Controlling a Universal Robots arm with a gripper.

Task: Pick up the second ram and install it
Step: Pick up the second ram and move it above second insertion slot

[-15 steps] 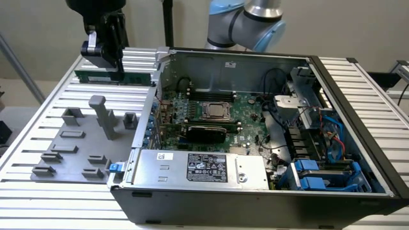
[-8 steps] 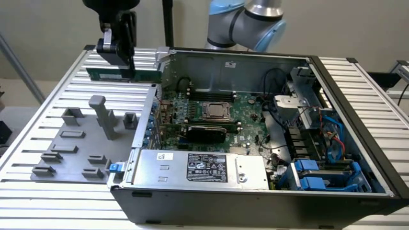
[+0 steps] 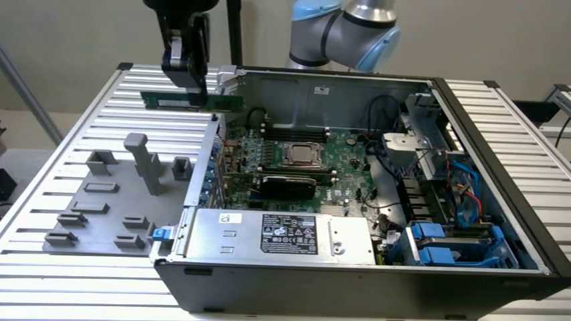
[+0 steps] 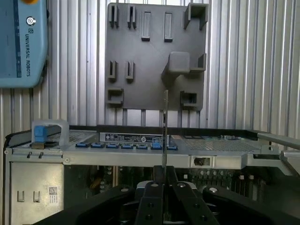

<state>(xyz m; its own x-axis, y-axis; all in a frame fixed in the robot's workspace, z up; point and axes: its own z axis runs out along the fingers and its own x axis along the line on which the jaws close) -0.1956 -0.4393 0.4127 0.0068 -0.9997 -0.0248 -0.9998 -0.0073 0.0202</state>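
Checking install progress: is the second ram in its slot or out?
Out. The pincer holds the second ram aloft over the edge of the case, off the motherboard.

"UNIVERSAL ROBOTS" on a blue casing (image 4: 21, 44), perhaps a pendant

Open air above motherboard (image 3: 348, 157); case wall (image 3: 210, 150) near end effector (image 3: 192, 99).

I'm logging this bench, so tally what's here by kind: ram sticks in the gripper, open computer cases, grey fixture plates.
ram stick in the gripper: 1
open computer case: 1
grey fixture plate: 1
Total: 3
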